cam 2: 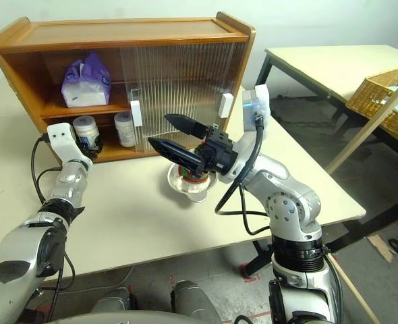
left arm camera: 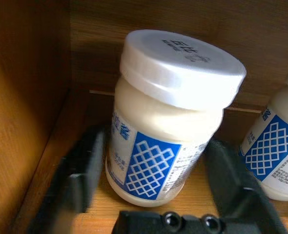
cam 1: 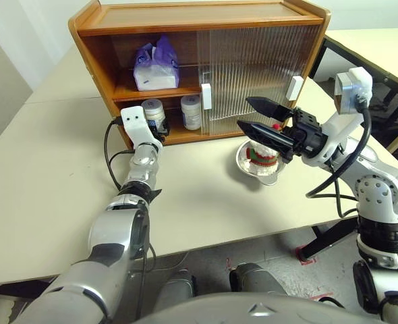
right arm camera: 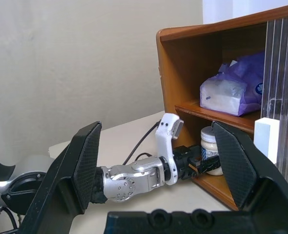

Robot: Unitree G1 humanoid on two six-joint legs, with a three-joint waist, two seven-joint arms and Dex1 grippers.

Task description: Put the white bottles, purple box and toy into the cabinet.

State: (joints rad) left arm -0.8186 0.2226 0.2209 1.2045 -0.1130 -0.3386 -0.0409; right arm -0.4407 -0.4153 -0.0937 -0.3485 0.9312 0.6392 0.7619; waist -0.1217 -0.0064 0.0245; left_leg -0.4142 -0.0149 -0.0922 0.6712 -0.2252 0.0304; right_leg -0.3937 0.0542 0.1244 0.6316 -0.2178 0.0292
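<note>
The cabinet (cam 1: pixel 199 27) is honey-brown wood with two shelves; its ribbed translucent sliding doors, fitted with white rectangular handles, cover the right half and leave the left half open. On the cabinet's upper shelf lies the purple box (cam 1: pixel 155 65), a soft lilac pack with white tissue showing. On the lower shelf stand two white bottles: squat plastic jars with smooth white screw lids and blue lattice-printed labels. The left bottle (left arm camera: pixel 166 122) sits near the cabinet's left wall; the second bottle (cam 1: pixel 191 111) stands just beside it, partly cut off in the left wrist view.

The left gripper (left arm camera: pixel 158 190) reaches into the lower shelf. Its jaws are spread wide, one black finger on either side of the left bottle, each with a visible gap; nothing is gripped.

In front of the cabinet's closed doors a steel bowl (cam 1: pixel 258 169) holds the toy (cam 1: pixel 261 154), white plush with red and green bands, largely hidden behind the right gripper (cam 1: pixel 253 115). That gripper hovers above the bowl, jaws fully apart and empty.
</note>
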